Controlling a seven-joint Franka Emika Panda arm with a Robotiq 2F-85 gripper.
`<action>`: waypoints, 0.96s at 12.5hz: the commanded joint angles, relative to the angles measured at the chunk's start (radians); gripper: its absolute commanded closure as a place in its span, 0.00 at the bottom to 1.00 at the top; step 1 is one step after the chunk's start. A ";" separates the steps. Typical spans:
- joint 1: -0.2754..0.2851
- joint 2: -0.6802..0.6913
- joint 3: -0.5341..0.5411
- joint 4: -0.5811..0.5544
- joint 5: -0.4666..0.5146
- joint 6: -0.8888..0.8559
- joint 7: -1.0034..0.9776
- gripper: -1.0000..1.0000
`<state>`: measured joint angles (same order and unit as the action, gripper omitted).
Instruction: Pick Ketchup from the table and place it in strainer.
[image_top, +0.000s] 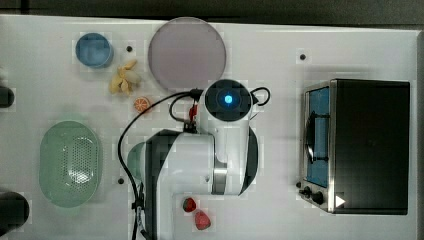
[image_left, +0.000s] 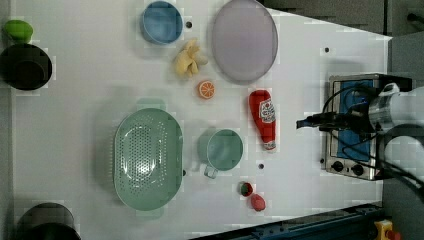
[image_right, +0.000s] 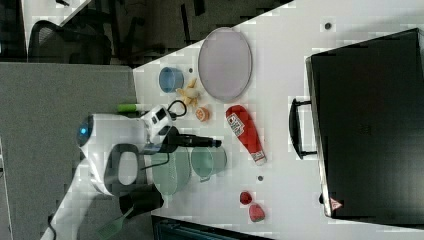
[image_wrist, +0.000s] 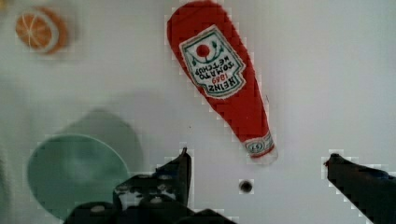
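The ketchup (image_wrist: 219, 84), a red squeeze bottle with a white and dark label, lies flat on the white table with its cap toward my gripper (image_wrist: 257, 163). The gripper hangs above the table by that cap end, open, with nothing between its black fingers (image_wrist: 182, 168). In the left view the ketchup (image_left: 263, 119) lies left of the gripper (image_left: 300, 123), and the mint-green strainer (image_left: 147, 159) sits further to the left view's left, with nothing in it. The right view shows the ketchup (image_right: 245, 132), the gripper (image_right: 216, 143) and the strainer (image_right: 172, 170) partly behind the arm. The top view shows the strainer (image_top: 70, 162).
A teal cup (image_left: 222, 149) stands between strainer and ketchup. An orange slice (image_left: 206, 89), a banana (image_left: 189, 60), a blue cup (image_left: 161, 22) and a grey plate (image_left: 244, 40) lie beyond. Two strawberries (image_left: 251, 196) sit near the table's edge. A toaster oven (image_left: 350, 125) stands behind the arm.
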<state>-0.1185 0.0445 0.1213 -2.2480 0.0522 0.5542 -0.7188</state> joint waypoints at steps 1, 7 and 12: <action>-0.006 -0.013 0.017 -0.044 -0.003 0.149 -0.262 0.00; 0.002 0.162 0.030 -0.115 -0.036 0.421 -0.257 0.00; 0.003 0.306 0.028 -0.118 -0.056 0.556 -0.255 0.00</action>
<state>-0.1184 0.3757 0.1426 -2.3750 -0.0006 1.0752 -0.9385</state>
